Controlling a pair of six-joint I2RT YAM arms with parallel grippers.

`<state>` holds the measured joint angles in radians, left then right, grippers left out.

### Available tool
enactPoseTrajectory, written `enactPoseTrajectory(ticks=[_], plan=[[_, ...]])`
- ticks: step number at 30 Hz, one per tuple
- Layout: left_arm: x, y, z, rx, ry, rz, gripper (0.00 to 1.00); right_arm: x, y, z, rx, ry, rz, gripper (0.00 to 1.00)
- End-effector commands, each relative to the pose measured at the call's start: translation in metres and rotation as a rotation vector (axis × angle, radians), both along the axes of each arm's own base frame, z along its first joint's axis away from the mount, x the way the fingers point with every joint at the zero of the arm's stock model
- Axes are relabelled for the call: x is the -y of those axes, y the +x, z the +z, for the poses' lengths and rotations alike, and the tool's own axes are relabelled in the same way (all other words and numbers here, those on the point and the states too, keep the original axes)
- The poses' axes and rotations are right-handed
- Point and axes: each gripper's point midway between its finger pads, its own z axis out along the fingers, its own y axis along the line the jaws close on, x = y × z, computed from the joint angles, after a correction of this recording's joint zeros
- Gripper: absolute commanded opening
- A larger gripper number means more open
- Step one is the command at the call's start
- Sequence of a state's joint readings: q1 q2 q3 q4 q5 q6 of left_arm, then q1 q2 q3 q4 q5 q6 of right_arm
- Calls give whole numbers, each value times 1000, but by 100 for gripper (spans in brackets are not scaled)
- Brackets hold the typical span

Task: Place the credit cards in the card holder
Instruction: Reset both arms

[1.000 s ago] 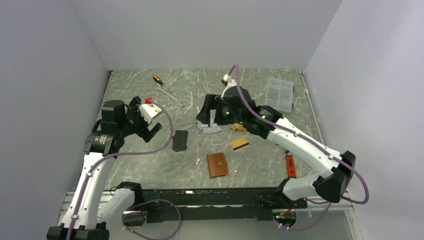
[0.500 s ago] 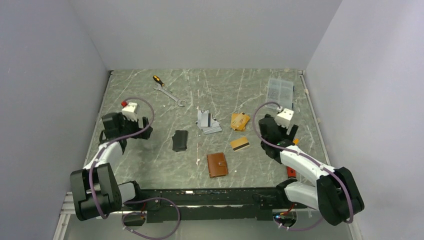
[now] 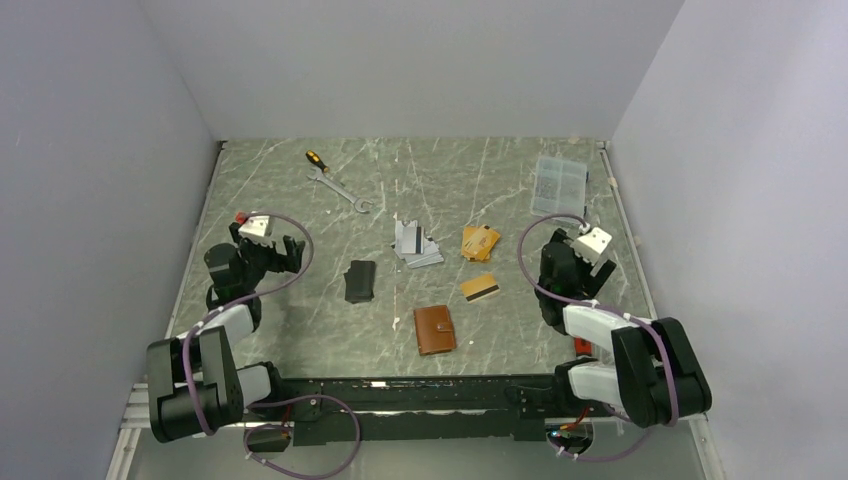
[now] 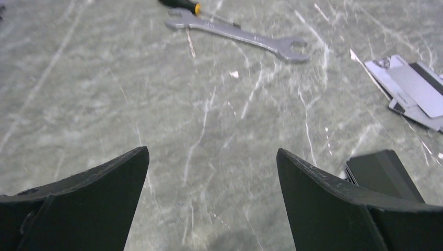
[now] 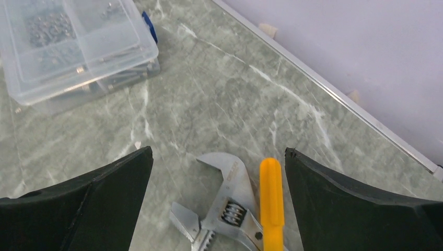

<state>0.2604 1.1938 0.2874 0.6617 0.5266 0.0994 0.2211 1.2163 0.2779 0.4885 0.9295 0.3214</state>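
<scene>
The card holder (image 3: 434,330), a tan-brown wallet, lies shut near the table's front middle. Beyond it are the credit cards: one gold card with a dark stripe (image 3: 480,288), a gold-orange pile, a black pile and a silver-grey pile (image 3: 416,245), also seen from the left wrist (image 4: 412,89). My left gripper (image 3: 285,252) (image 4: 211,151) is at the left, clear of them, open and empty. At the right side my right gripper (image 3: 560,260) (image 5: 218,150) is open over an adjustable wrench (image 5: 230,204), holding nothing.
A stack of black cards (image 3: 360,281) (image 4: 384,172) lies left of the other cards. A spanner (image 3: 340,189) (image 4: 235,35) and small screwdriver (image 3: 316,159) lie far left. A clear parts box (image 3: 560,183) (image 5: 68,47) sits far right. An orange handle (image 5: 271,193) lies beside the adjustable wrench.
Both arms have drawn back from the middle of the table and folded down near their bases. The right gripper has left the silver cards and opened wider.
</scene>
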Motion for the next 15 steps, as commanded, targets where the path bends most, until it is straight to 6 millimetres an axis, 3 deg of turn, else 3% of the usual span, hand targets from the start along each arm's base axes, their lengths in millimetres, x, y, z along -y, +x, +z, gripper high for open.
enactPoseTrajectory(ticks=[1,5,10,13,14,15], plan=[[3,8,30,166,14,-17,99,2,24,29,171,26,-16,100],[9,3,32,265,16,-37,100,5,30,30,175,23,-34,100],[10,8,27,243,44,-20,99,-5,39,38,193,-39,86,100],[10,14,14,201,79,17,99,-7,39,39,262,-62,119,100],[14,15,20,242,58,9,99,-8,42,41,262,-91,140,100],[11,18,14,187,76,13,99,-18,50,37,225,-98,210,100]])
